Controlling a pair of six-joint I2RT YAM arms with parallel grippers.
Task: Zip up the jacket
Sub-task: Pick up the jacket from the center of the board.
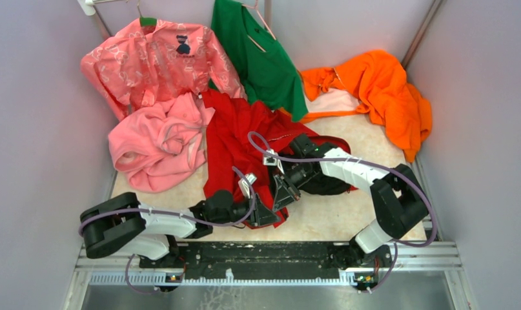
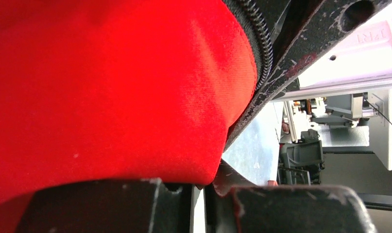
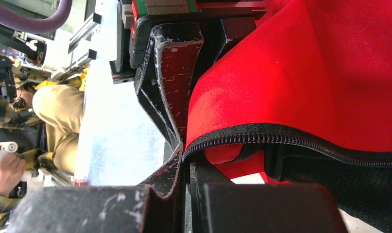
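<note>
Across the desk (image 1: 348, 219), among several loose garments, the jacket (image 1: 235, 139) lies crumpled at the middle, its lower end towards the arms. Both claws sit close together at that near end. The right claw (image 1: 285, 190) is closed, pinching the jacket right where one toothed zipper edge (image 3: 281, 138) ends. The left claw (image 1: 263, 214) is closed at the edge of the red cloth, but I cannot tell whether the cloth is pinched.

Judging from this, the step is getting both bottom ends of the zipper in hand. It would go best with each grip low, on the tape just beside the teeth, not on loose cloth. Each edge should be kept taut and flat, and the ends brought level before joining. No slider shows in any view.
</note>
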